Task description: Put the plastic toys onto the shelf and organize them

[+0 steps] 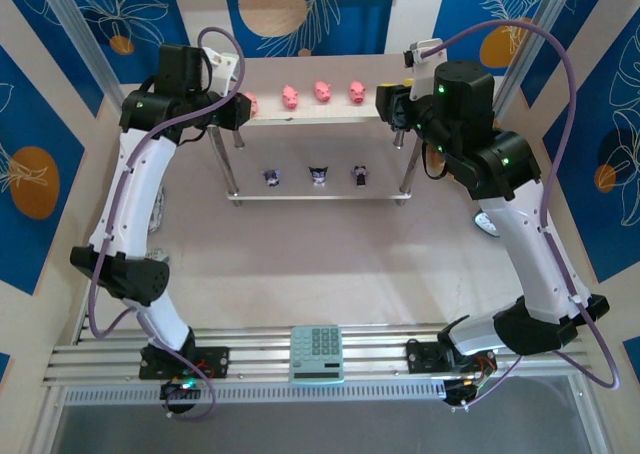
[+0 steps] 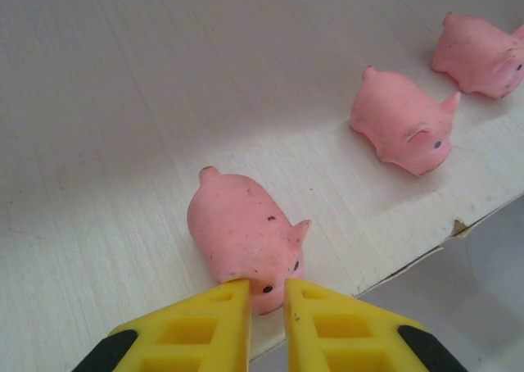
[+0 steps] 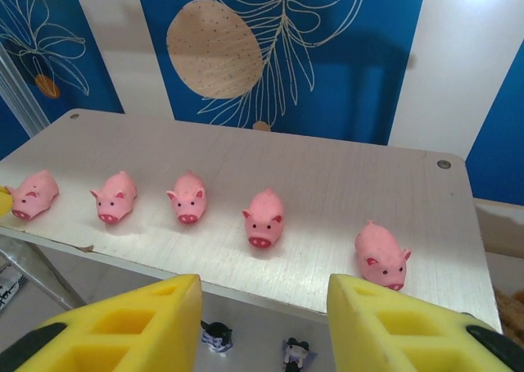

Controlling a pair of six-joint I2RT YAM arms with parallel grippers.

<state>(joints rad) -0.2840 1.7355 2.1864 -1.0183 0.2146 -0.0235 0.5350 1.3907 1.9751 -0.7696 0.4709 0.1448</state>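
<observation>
Five pink pigs [image 3: 188, 196], smooth rounded plastic, stand in a row along the near edge of the shelf [image 3: 327, 171], a pale wood-grain board with screwed corners. Bare board lies behind the row. The leftmost pig [image 2: 241, 233] sits just inside the chipped near edge, its snout pinched between the narrowed yellow fingers [image 2: 205, 327] of the left gripper [image 2: 266, 294]. Three dark figurines [image 1: 318, 175] occupy the lower level [image 1: 290, 196]. The right gripper [image 3: 264, 290] hangs at the shelf's right end, fingers wide, holding nothing.

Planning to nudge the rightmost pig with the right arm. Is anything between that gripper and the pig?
Nothing visible does. The open right gripper faces the rightmost pig across the shelf's bare front edge; the neighbouring pig stands apart to its left.
</observation>
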